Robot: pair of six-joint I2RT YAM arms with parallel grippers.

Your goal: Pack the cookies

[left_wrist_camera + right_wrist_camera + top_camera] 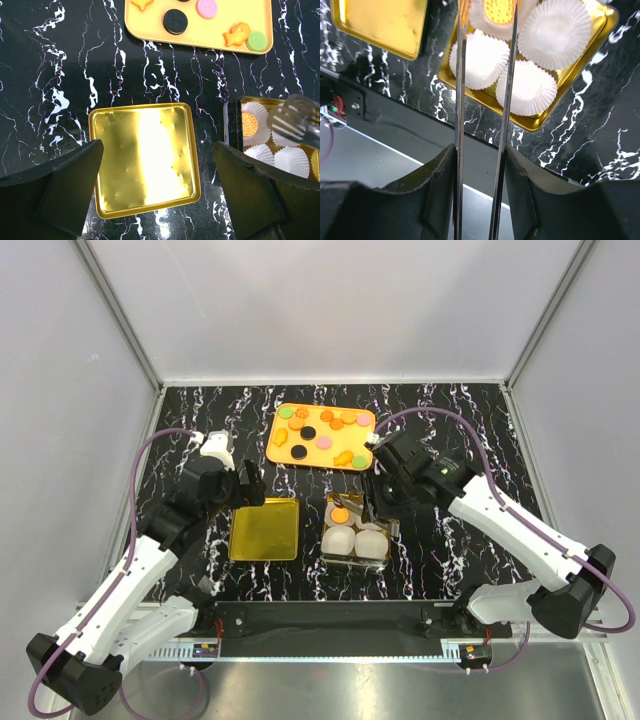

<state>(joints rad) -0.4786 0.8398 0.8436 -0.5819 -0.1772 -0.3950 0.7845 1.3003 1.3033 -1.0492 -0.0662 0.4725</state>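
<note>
Over the gold box, my right gripper clamps tongs, tips by an orange cookie in its paper cup; ease off, lift straight. Remaining cookies on tray; left gripper spread.

A black, white-veined marble-patterned bench sits within plain pale grey walls, with aluminium posts at the back corners and a grey metal ledge along its near edge.

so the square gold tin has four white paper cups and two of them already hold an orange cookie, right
Not quite. Only one of the four white paper cups in the square gold tin holds an orange round cookie. The other three are empty, as the right wrist view shows.
</note>
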